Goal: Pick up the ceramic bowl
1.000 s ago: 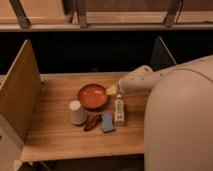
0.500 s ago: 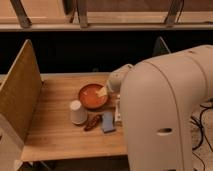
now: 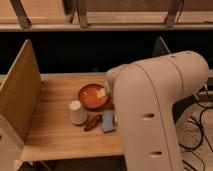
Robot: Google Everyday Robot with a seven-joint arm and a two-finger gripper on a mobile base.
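Note:
The ceramic bowl is round and shallow, reddish-orange inside with a darker rim, and sits on the wooden table near its middle. My gripper shows as a pale tip over the bowl's right inner side, at the end of the big white arm. The arm hides the bowl's right edge and the right part of the table.
An upturned white cup stands just front-left of the bowl. A brown item and a blue packet lie in front of it. A tall wooden side panel borders the table's left; a dark panel stands back right.
The arm has swung left and down, now covering much more of the table's right side. The gripper has moved from beside the bowl to over its right inner side.

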